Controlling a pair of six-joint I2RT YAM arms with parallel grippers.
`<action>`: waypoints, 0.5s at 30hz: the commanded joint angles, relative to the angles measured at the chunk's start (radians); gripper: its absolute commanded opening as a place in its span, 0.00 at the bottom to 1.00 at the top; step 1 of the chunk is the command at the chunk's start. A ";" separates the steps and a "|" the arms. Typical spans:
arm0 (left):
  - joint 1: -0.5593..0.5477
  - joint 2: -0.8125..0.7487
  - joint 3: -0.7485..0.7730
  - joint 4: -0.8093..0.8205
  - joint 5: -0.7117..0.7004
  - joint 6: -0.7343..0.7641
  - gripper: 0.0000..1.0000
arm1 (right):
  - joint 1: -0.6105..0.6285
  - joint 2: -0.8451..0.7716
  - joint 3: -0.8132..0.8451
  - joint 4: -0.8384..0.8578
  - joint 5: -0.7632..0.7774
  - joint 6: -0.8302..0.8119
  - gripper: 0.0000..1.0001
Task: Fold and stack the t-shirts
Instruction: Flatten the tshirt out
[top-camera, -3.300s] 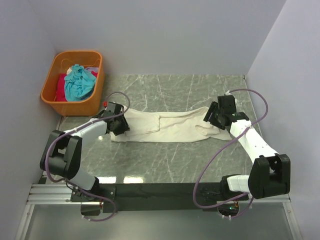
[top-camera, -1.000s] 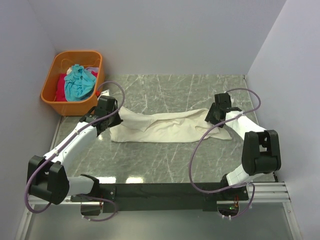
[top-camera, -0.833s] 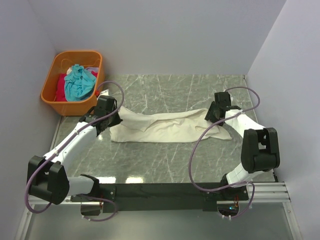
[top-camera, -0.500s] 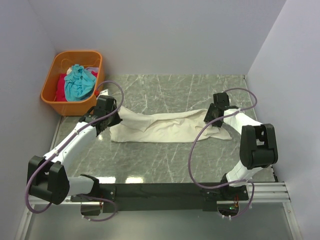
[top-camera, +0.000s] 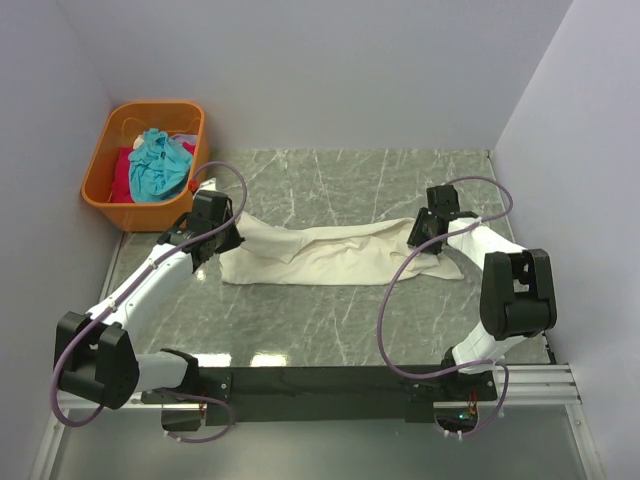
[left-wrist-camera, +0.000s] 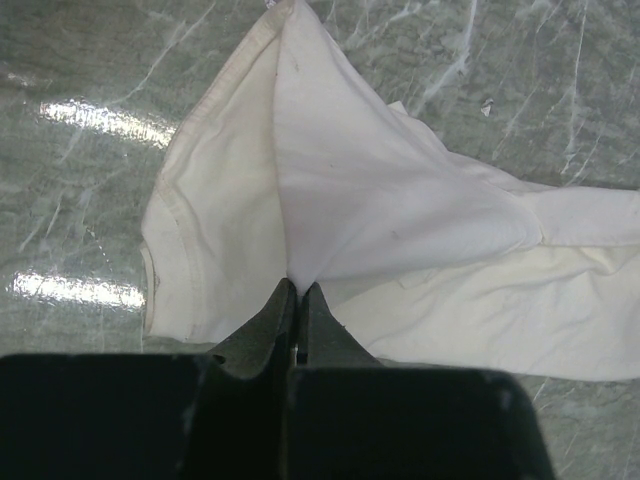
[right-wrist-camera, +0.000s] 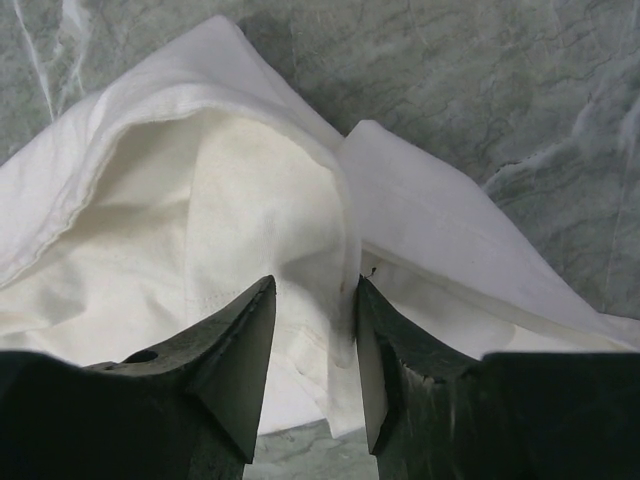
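A large cream t-shirt (top-camera: 330, 252) lies stretched across the marble table. My left gripper (top-camera: 232, 238) is at its left end, shut on a pinched fold of the cream cloth (left-wrist-camera: 330, 200), which rises in a ridge from the jaws (left-wrist-camera: 297, 292). My right gripper (top-camera: 416, 238) is at the shirt's right end, jaws open with a hemmed edge of the cream cloth (right-wrist-camera: 310, 250) between the fingers (right-wrist-camera: 240, 330). A teal shirt (top-camera: 158, 163) and a red shirt (top-camera: 122, 177) lie bunched in the orange basket (top-camera: 108, 209).
The orange basket stands at the far left corner by the left wall. Grey walls close the back and both sides. Bare marble (top-camera: 330, 320) lies in front of the shirt and behind it (top-camera: 340, 180).
Over 3.3 s the left gripper closed on the shirt's left end, lifting it slightly. The right gripper lowered a little onto the shirt's right end.
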 joint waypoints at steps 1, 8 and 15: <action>0.007 -0.029 -0.007 0.027 0.004 0.007 0.01 | -0.004 -0.044 0.022 0.006 0.000 -0.001 0.45; 0.010 -0.030 -0.001 0.029 -0.013 0.004 0.01 | -0.004 -0.049 0.008 0.003 0.063 -0.001 0.13; 0.064 -0.027 0.185 -0.026 -0.057 0.021 0.01 | -0.004 -0.193 0.171 -0.121 0.207 -0.027 0.00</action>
